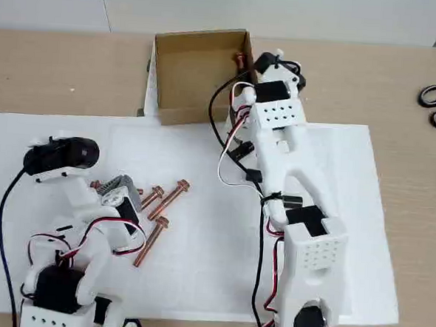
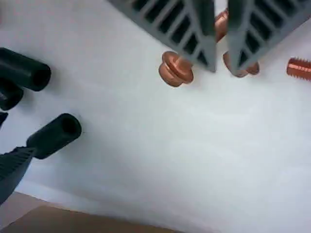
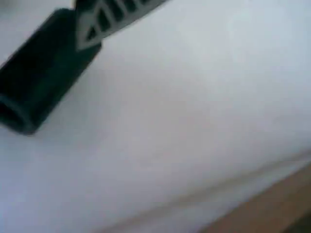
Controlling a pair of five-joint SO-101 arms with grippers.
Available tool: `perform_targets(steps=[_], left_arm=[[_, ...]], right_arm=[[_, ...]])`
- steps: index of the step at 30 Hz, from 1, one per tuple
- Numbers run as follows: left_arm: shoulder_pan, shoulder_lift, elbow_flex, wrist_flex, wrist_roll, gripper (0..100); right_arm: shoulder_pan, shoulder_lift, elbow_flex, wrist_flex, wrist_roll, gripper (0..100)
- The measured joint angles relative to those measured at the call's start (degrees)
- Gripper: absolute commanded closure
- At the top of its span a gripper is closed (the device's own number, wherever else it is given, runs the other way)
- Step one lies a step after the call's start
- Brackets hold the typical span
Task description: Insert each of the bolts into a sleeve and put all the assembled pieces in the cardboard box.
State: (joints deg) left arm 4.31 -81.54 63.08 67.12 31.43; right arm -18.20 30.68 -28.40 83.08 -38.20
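On the white sheet (image 1: 196, 273), the left gripper (image 2: 221, 68) is set low over the copper bolts (image 1: 168, 197). Its jaws are drawn to a narrow slit, with no bolt caught between them. 2 bolt heads (image 2: 176, 69) are seen just beside its tips, and black sleeves (image 2: 53, 136) lie apart nearby. The right gripper (image 3: 92, 29) is placed against another sleeve (image 3: 39, 73); its opening cannot be told. The cardboard box (image 1: 201, 70) is seen at the sheet's far edge.
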Motion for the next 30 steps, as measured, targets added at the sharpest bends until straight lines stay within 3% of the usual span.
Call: perform_targets(steps=[30], left_arm=[[0.0,0.0,0.0,0.0,0.0,99]], right_arm=[[-0.62,4.4,-0.09,0.0,-0.18,84.4]])
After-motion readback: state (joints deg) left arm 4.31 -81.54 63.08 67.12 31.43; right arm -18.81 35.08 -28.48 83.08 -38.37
